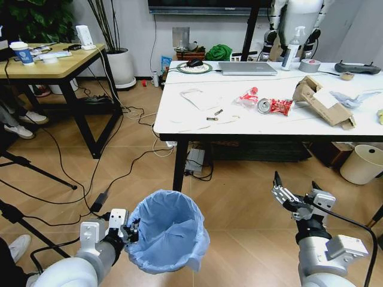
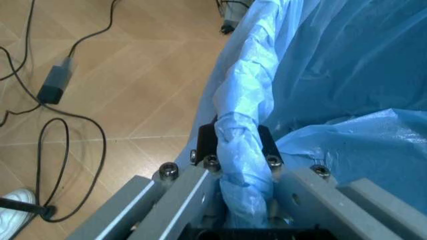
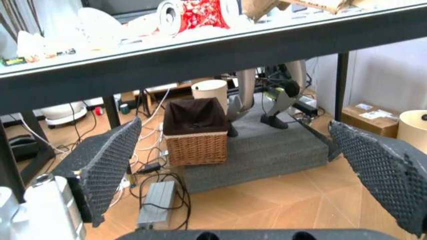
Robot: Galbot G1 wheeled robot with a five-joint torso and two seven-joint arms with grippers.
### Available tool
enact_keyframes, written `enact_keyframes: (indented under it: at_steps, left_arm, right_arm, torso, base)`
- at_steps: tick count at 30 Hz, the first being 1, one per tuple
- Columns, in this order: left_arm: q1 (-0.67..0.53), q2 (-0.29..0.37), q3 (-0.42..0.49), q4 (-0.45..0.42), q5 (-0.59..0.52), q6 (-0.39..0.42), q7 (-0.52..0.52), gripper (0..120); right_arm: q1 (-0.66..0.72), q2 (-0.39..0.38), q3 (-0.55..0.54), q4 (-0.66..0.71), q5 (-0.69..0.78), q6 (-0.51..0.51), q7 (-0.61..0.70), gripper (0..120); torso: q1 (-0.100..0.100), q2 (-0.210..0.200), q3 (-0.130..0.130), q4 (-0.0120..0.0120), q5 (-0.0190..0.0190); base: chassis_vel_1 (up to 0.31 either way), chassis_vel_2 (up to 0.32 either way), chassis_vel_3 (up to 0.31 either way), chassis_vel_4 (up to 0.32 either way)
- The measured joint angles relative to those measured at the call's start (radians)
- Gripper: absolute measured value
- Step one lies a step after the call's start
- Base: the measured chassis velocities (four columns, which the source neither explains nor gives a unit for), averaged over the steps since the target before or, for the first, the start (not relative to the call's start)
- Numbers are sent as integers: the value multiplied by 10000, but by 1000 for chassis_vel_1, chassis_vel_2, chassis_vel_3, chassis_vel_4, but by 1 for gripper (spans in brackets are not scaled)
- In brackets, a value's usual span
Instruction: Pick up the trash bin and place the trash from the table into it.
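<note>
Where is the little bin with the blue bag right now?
In the head view, the small round bin lined with crinkled light-blue plastic sits low on the robot's left, held at its rim by the left claw, in front of the white marble-look table.

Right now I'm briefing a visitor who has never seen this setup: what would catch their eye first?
Probably the trash bin with its bright blue liner, low in the foreground and held off the floor by the left gripper, jaws pinched on the bag-covered rim. Next, the white table ahead, strewn with litter: a red-labelled bottle and a torn cardboard box. The right gripper hangs open and empty before the table.
</note>
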Motion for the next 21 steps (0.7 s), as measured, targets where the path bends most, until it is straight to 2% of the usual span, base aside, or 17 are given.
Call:
enact_keyframes:
  at_steps: [9,16,21]
  left_arm:
    - [-20,242,-57,-1,1491,1,812,0]
    - [0,279,18,0,1493,1,833,0]
    - [19,207,99,0,1030,1,583,0]
  right_arm:
    - [-8,-32,8,-3,29,-8,8,100]
    - [-53,-42,13,23,31,-10,13,100]
    - [-84,-47,4,33,29,-15,13,100]
  torso:
    - [146,380,233,0,1]
    - [255,668,412,0,0]
    - [347,906,558,0,1]
  base:
    - [0,0,0,0]
    - [0,0,0,0]
    - [0,0,0,0]
